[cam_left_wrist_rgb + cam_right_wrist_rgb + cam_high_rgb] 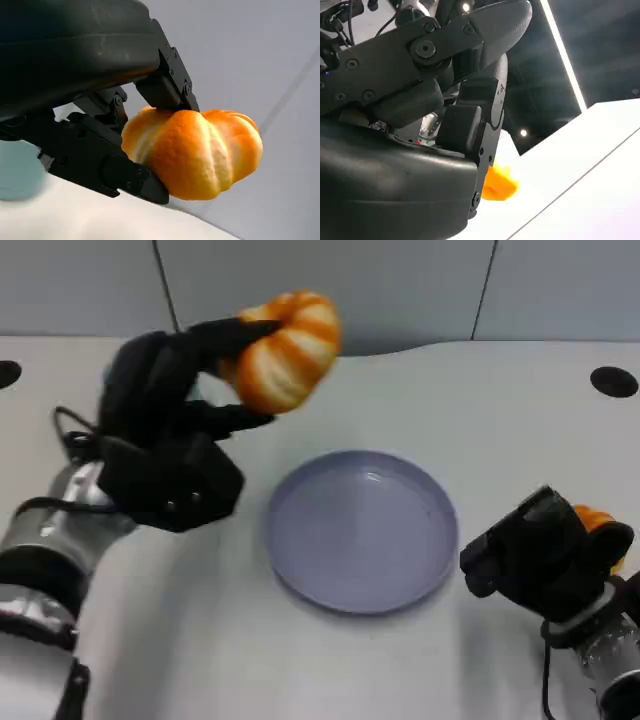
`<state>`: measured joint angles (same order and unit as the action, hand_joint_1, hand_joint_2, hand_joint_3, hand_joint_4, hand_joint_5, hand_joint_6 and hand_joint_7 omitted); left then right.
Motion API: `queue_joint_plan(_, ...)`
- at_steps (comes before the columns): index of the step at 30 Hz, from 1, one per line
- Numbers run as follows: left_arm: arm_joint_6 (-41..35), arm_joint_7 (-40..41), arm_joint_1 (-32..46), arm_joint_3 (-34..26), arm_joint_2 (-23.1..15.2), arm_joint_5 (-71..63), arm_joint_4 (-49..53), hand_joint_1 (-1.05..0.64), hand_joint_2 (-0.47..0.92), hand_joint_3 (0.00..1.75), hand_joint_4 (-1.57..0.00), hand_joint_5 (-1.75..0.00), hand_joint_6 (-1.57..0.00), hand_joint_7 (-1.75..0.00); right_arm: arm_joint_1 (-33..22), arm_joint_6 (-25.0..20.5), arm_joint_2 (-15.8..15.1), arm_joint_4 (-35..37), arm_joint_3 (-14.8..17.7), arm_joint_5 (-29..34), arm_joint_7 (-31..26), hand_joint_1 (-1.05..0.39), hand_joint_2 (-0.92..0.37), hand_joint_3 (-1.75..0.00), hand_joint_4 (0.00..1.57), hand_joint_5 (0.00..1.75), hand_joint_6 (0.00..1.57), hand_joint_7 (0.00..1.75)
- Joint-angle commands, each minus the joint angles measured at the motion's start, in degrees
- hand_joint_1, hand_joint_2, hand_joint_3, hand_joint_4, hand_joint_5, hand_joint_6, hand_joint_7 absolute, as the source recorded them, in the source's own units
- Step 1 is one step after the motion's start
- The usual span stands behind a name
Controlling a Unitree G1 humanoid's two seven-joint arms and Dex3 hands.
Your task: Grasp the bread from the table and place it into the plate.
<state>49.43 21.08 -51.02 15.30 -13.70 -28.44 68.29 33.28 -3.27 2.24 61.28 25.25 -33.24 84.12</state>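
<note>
Closest to the head camera are the two silver forearms, and the left hand point(165, 430) is the one that matters. It is raised off the surface point(480, 400), with its black fingers point(150, 187) wrapped above and below the bread point(288, 350), a round, ridged orange-and-cream bun. The left wrist view confirms the hold: one finger presses on top of the bun, another cradles it from underneath, and the bun juts out past the fingertips into open air.

From the held bun, the plate point(300, 560), a shallow blue-grey dish with nothing in it, lies nearer the robot and toward its right side, roughly midway between the two arms. The bread hangs over bare surface beyond the plate's far-left rim, not over the dish itself. So placing it in the plate would take a short carry inward and to the right, then a descent over the plate's middle before letting go.

Right hand point(545, 555) hovers just beside the plate's right edge, fingers curled in; a small orange thing point(597, 520) shows at it, but I cannot tell whether it is gripped. It sits near enough to the rim that the left hand should approach from the plate's far-left side.
</note>
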Motion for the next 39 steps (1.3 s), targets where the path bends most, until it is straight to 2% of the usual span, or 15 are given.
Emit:
queue_joint_plan(1,1.1,-3.2,0.2,2.4,1.7,-1.0,0.0,-0.21,0.81,0.0,-0.93,-0.94,-1.22,-0.04,0.7,0.9,-0.2,-1.4,-0.6,-0.3,0.0,-0.62,-0.87,0.0,1.57,0.01,1.38,0.01)
queue_joint_plan(2,-0.7,-9.1,0.4,2.8,1.9,-0.1,0.2,-0.21,0.81,0.0,-0.92,-0.98,-1.22,-0.03,0.9,0.7,0.0,-1.5,-0.7,-0.5,0.1,-0.62,-0.87,0.0,1.57,0.01,1.38,0.01)
queue_joint_plan(3,-2.1,-13.5,0.6,3.0,2.0,0.7,0.1,-0.39,0.84,0.01,-0.69,-0.84,-0.94,-0.02,1.0,0.5,0.1,-1.5,-0.7,-0.6,0.2,-0.65,-0.86,0.0,1.57,0.0,1.38,0.01)
queue_joint_plan(5,-4.8,-22.2,1.0,4.1,1.0,1.1,-0.7,-0.64,0.9,0.06,-0.4,-0.56,-0.52,0.0,0.0,1.2,0.7,-3.0,-0.8,-0.6,-1.1,-0.69,-0.86,0.0,1.57,0.03,1.4,0.01)
queue_joint_plan(7,-7.6,-27.0,1.2,5.2,-0.4,0.2,-2.3,-0.85,0.92,0.37,-0.11,-0.32,-0.17,0.0,-0.7,1.0,1.1,-4.0,-0.9,-0.9,-1.6,-0.68,-0.87,-0.01,1.57,0.04,1.4,0.01)
queue_joint_plan(10,-9.9,-31.2,2.6,4.7,-1.6,1.9,-5.4,-1.02,0.92,0.8,-0.01,-0.04,-0.02,0.0,-1.1,0.4,0.7,-4.6,-1.5,-0.6,-1.4,-0.66,-0.88,-0.01,1.57,0.04,1.39,0.0)
queue_joint_plan(13,-10.8,-33.7,4.1,3.2,-1.7,4.5,-7.6,-1.05,0.92,0.91,0.0,0.0,0.0,0.0,-1.1,0.1,0.3,-4.8,-2.0,-0.4,-1.4,-0.65,-0.87,0.0,1.57,0.04,1.39,0.0)
queue_joint_plan(16,-11.3,-43.8,10.9,-5.1,0.5,21.4,-16.0,-1.05,0.92,0.82,0.0,0.0,0.0,0.0,-1.2,0.2,-0.5,-4.9,-2.3,-0.3,-0.8,-0.68,-0.88,-0.01,1.56,0.02,1.37,0.0)
queue_joint_plan(19,-13.9,-49.4,20.6,-11.3,4.3,38.8,-29.7,-1.05,0.92,0.58,-0.31,-0.17,-0.1,-0.04,-0.9,0.0,-0.6,-4.0,-2.0,-0.6,-0.2,-0.67,-0.89,-0.01,1.54,0.0,1.35,0.0)
queue_joint_plan(20,-15.1,-50.9,22.9,-12.3,4.9,42.4,-33.2,-1.0,0.92,0.54,-0.5,-0.28,-0.22,-0.1,-0.9,-0.1,-0.6,-3.9,-2.0,-0.5,-0.2,-0.65,-0.89,-0.01,1.54,0.0,1.35,0.0)
queue_joint_plan(23,-22.6,-54.9,30.3,-14.3,5.3,52.5,-44.1,-0.96,0.92,0.52,-0.62,-0.36,-0.3,-0.12,-0.9,0.1,-0.3,-3.8,-2.0,-0.4,-0.7,-0.64,-0.89,0.0,1.54,0.0,1.35,0.0)
queue_joint_plan(24,-26.8,-56.6,34.2,-15.3,5.3,57.6,-49.4,-0.97,0.92,0.53,-0.65,-0.87,-0.56,-0.43,-1.0,0.5,-0.1,-3.7,-2.0,-0.4,-1.0,-0.64,-0.89,0.0,1.56,0.01,1.36,0.01)
queue_joint_plan(25,-30.0,-57.7,36.9,-16.0,5.3,61.1,-53.3,-0.97,0.92,0.54,-0.63,-1.15,-0.64,-0.6,-1.0,0.7,0.1,-3.7,-2.0,-0.3,-1.2,-0.64,-0.89,0.0,1.57,0.01,1.37,0.01)
queue_joint_plan(28,-33.9,-59.2,44.0,-17.5,4.4,63.5,-59.6,-0.95,0.92,0.61,-0.55,-1.43,-0.64,-0.91,-1.0,0.2,0.1,-4.1,-2.3,-0.2,-1.9,-0.63,-0.88,0.0,1.57,0.01,1.38,0.01)
queue_joint_plan(39,-38.4,-60.2,45.6,-20.1,5.9,62.2,-63.2,-0.94,0.92,0.62,-0.53,-1.48,-0.62,-0.99,-1.1,0.1,0.1,-4.2,-2.5,-0.3,-2.1,-0.63,-0.88,0.0,1.57,0.01,1.38,0.0)
